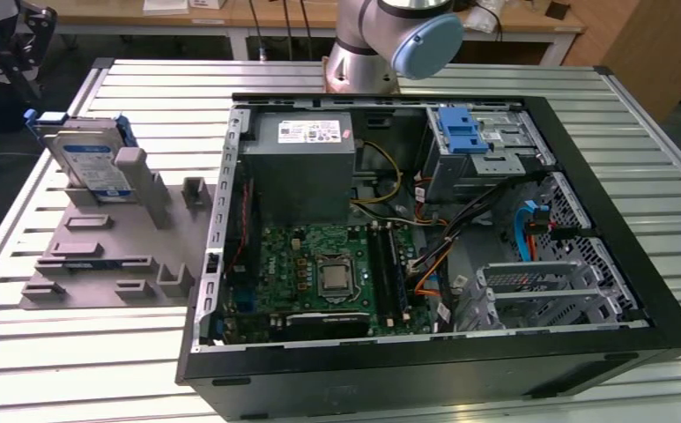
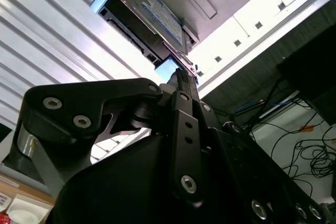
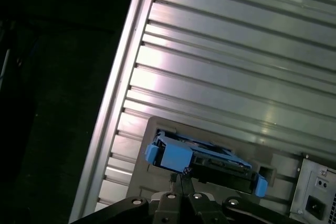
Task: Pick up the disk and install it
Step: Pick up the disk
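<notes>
The disk (image 1: 91,159) stands upright on its edge in a grey holder (image 1: 105,256) at the exterior view's left, beside the open computer case. It is silver-grey with a white-and-blue label and blue rails. In both wrist views the disk (image 2: 152,17) (image 3: 210,158) lies just beyond my gripper's tips. My gripper (image 3: 178,178) (image 2: 178,74) hangs above the blue end of the disk, its thin fingers closed together with nothing between them. I cannot tell whether the tips touch the disk.
The open computer case (image 1: 210,264) lies flat on the slatted metal table (image 1: 105,370), with the motherboard, a grey power-supply box (image 1: 305,167), a drive cage with a blue latch (image 1: 470,132) and metal bays (image 1: 551,282) inside. The arm's base (image 1: 375,44) stands behind the case.
</notes>
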Robot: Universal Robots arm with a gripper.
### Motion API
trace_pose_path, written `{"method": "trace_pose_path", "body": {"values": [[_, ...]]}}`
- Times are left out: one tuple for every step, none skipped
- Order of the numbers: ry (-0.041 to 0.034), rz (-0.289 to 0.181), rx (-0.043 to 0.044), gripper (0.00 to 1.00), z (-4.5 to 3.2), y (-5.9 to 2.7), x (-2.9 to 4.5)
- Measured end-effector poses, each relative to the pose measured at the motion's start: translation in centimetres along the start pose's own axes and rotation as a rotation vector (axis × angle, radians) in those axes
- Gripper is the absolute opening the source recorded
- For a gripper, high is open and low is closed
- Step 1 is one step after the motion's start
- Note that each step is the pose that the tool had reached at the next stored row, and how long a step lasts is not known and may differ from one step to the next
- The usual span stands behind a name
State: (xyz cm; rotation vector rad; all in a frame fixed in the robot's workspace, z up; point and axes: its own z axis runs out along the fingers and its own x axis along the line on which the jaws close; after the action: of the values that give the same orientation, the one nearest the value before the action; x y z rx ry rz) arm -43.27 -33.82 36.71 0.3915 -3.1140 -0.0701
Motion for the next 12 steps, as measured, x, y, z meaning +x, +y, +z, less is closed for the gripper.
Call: {"method": "trace_pose_path", "body": {"values": [[0.0002,-0.003,0.0,0.11,0.0,0.0,0.0],[0.0002,-0.007,0.0,0.11,0.0,0.0,0.01],[0.0004,-0.01,0.0,0.11,0.0,0.0,0.02],[0.0006,-0.013,0.0,0.11,0.0,0.0,0.02],[0.0007,-0.016,0.0,0.11,0.0,0.0,0.02],[0.0009,-0.019,0.0,0.11,0.0,0.01,0.02],[0.001,-0.022,0.0,0.11,0.0,0.01,0.02],[0.0012,-0.025,0.0,0.11,0.0,0.01,0.03],[0.0013,-0.028,-0.0001,0.11,0.0,0.01,0.03],[0.0013,-0.03,-0.0001,0.11,0.0,0.01,0.03],[0.0014,-0.033,-0.0001,0.11,0.0,0.01,0.04],[0.0015,-0.036,-0.0001,0.11,0.0,0.01,0.04]]}}
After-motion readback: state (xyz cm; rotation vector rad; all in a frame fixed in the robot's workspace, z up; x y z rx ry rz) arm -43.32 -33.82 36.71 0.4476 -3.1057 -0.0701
